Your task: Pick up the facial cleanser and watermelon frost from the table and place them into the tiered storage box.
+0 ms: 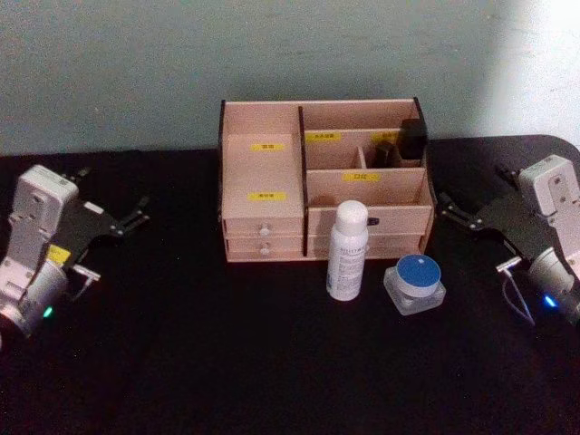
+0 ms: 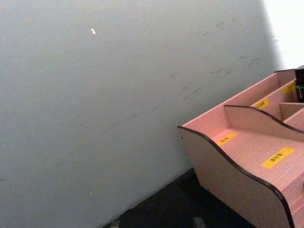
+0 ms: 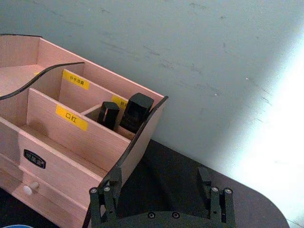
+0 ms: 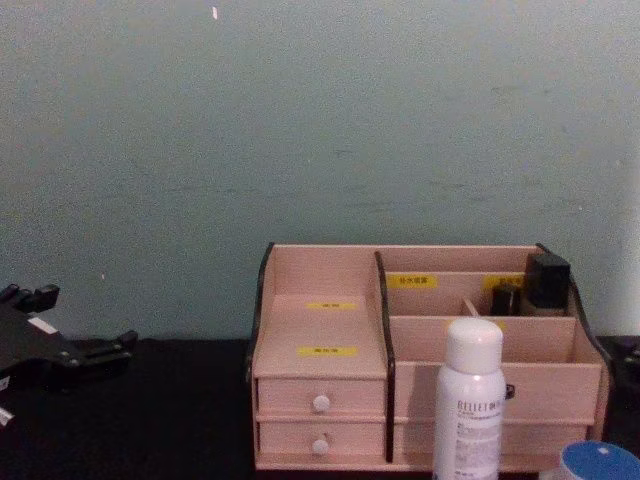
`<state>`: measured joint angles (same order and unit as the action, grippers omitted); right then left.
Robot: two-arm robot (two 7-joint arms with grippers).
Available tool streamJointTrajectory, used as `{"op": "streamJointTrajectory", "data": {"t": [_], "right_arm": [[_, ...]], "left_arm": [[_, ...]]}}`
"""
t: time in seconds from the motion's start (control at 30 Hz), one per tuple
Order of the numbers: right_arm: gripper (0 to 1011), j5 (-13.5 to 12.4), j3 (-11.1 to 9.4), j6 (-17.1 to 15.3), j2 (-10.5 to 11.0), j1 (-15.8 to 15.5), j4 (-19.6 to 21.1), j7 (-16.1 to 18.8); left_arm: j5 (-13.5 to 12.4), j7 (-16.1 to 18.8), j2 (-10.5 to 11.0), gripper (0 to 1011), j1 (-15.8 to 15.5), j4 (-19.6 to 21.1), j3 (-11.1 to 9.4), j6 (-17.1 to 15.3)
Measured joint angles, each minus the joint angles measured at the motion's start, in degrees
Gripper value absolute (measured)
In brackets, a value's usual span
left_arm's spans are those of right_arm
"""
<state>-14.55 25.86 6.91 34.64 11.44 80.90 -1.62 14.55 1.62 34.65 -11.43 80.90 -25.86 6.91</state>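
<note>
The facial cleanser [image 1: 347, 251], a tall white bottle, stands upright on the black table just in front of the tiered storage box [image 1: 263, 181]. To its right sits the watermelon frost [image 1: 415, 283], a squat jar with a blue lid. From the chest view the bottle [image 4: 470, 410] and the jar [image 4: 598, 463] stand before the pink box [image 4: 320, 330]. My left gripper [image 1: 143, 210] is open at the far left, well away from the box. Off the box's right side, my right gripper [image 1: 444, 207] is open too, its jaws [image 3: 159, 175] holding nothing.
Two small black items [image 1: 412, 140] stand in the box's back right compartment. Drawers with white knobs [image 1: 265, 228] line the box's front. A grey-green wall [image 1: 136, 72] rises behind the table. Bare black tabletop [image 1: 227, 362] stretches in front of and beside the objects.
</note>
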Motion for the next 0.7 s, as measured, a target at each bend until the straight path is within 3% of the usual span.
{"op": "streamJointTrajectory", "data": {"t": [0.7], "right_arm": [[1003, 0.0, 0.0, 0.0, 0.0, 0.0, 0.0, 0.0]], "left_arm": [[0.0, 0.0, 0.0, 1001, 0.0, 0.0, 0.0, 0.0]]}}
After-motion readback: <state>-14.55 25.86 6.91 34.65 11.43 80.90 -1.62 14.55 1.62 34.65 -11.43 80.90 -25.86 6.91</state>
